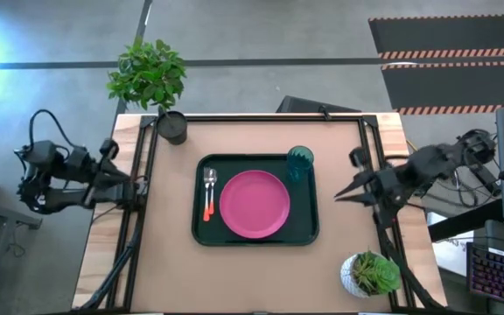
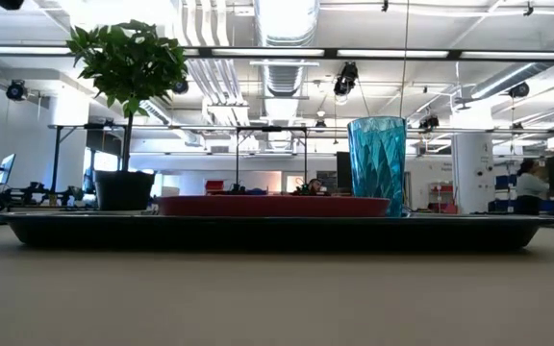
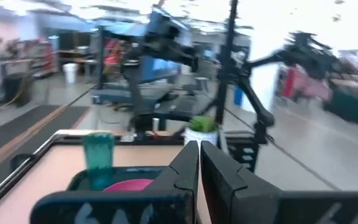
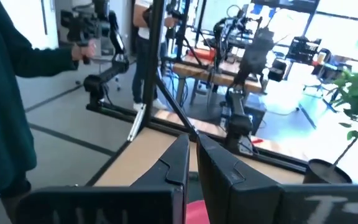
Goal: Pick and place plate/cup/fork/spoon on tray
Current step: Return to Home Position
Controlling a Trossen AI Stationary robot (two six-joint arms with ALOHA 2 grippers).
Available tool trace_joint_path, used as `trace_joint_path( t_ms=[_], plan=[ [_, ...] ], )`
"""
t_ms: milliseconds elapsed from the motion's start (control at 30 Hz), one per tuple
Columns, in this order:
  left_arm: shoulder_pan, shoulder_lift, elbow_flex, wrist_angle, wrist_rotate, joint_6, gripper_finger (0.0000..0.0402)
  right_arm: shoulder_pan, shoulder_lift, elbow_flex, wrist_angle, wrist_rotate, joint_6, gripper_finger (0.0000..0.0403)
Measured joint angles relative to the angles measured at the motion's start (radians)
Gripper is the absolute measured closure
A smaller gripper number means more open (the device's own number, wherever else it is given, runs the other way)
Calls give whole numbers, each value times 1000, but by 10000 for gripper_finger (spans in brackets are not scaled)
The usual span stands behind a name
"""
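Note:
The dark tray (image 1: pixel 208 234) lies at the table's middle. On it rest the pink plate (image 1: pixel 255 204), the teal cup (image 1: pixel 300 163) upright at the tray's far right corner, and the orange-handled fork and spoon (image 1: pixel 208 194) side by side at its left; which is which I cannot tell. The low view shows the tray (image 2: pixel 258 233), the plate (image 2: pixel 272 205) and the cup (image 2: pixel 376 165). My left gripper (image 1: pixel 138 185) is shut and empty above the table's left edge. My right gripper (image 1: pixel 338 194) is shut and empty near the table's right edge, right of the tray.
A dark pot (image 1: pixel 172 128) with a leafy plant (image 1: pixel 147 73) stands at the table's far left corner. A white pot with a succulent (image 1: pixel 370 274) stands at the near right. A person's dark green sleeve (image 4: pixel 2 93) shows in the right wrist view.

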State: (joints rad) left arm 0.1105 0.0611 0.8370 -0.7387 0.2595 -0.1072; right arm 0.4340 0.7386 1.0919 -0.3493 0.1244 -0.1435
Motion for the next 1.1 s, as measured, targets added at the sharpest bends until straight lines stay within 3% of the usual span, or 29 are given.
trace_joint_path(
  t_ms=[267,433,600,833,1100],
  plan=[
    [0,-39,-133,6,42,64,402,-194,-133,-68,-27,-176,27,381],
    [0,-45,-225,128,43,68,402,-331,-214,-190,105,-358,21,381],
    [0,-50,-244,157,50,88,402,-464,-266,-365,219,-503,159,381],
    [1,-60,-244,156,51,88,402,-608,-289,-675,672,-675,296,381],
    [0,-60,-249,150,51,88,402,-651,-226,-969,1110,-682,482,381]
  ],
)
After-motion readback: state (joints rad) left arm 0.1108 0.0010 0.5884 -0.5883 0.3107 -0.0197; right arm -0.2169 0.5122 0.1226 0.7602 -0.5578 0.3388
